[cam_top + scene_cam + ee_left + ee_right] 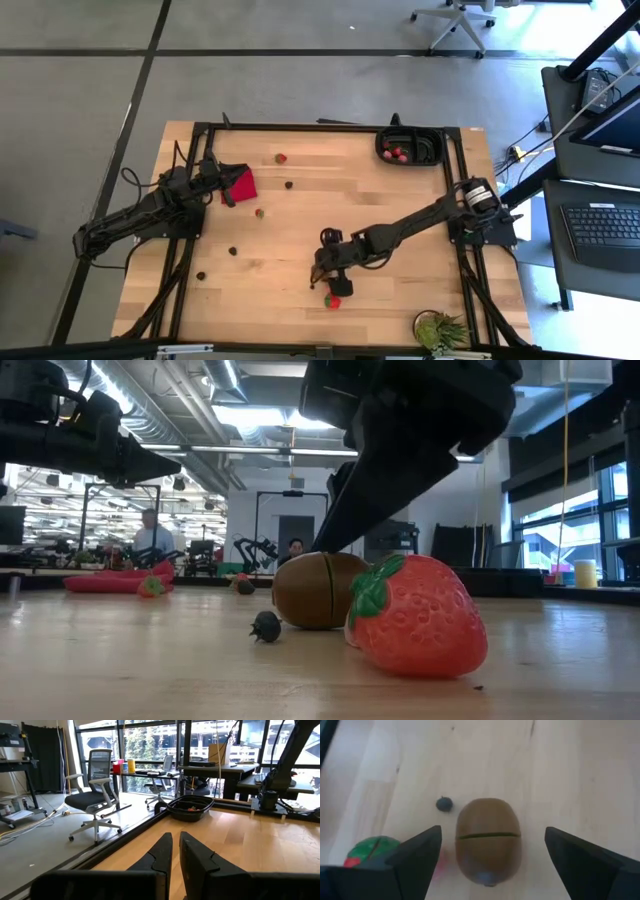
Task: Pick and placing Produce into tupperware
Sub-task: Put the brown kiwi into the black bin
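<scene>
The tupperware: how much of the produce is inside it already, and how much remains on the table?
Done: the tupperware holds a few red pieces. In hand: the right gripper, open, is over the brown lump, not gripping it. Left: a strawberry beside it and several small pieces across the table. The left gripper waits shut by the red cloth.

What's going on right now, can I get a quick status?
Right gripper open, poised over brown kiwi-like piece, not gripping. Left gripper shut, idle by red cloth. Tupperware holds some produce. Strawberry close beside kiwi.
</scene>
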